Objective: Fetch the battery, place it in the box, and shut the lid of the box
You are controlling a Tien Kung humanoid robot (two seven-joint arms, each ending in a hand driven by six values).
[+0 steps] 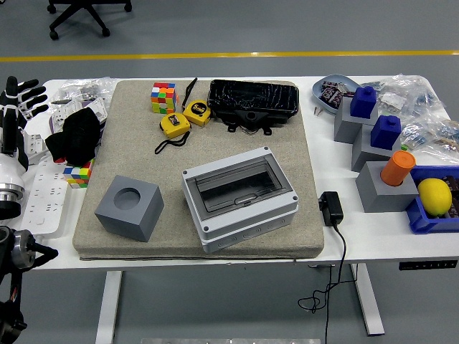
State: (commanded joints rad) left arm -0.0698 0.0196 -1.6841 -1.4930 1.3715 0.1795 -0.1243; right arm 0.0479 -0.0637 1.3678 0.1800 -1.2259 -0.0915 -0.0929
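The grey box (240, 197) sits on the beige mat (136, 129) near its front edge, its see-through lid down flat. The battery (252, 104), a black wrapped block, lies at the mat's far edge, well behind the box. My left hand (20, 100) is raised at the picture's left edge, beyond the mat, with its fingers spread and nothing in them. It is far from both the box and the battery. No right arm shows.
A grey cube with a round hole (129, 208) stands left of the box. Two yellow tape measures (185, 118) and a colour cube (163, 97) lie behind. A black charger (330, 208) lies right of the mat; grey blocks, blue pieces, an orange cylinder (396, 167) and a lemon (434, 195) crowd the right.
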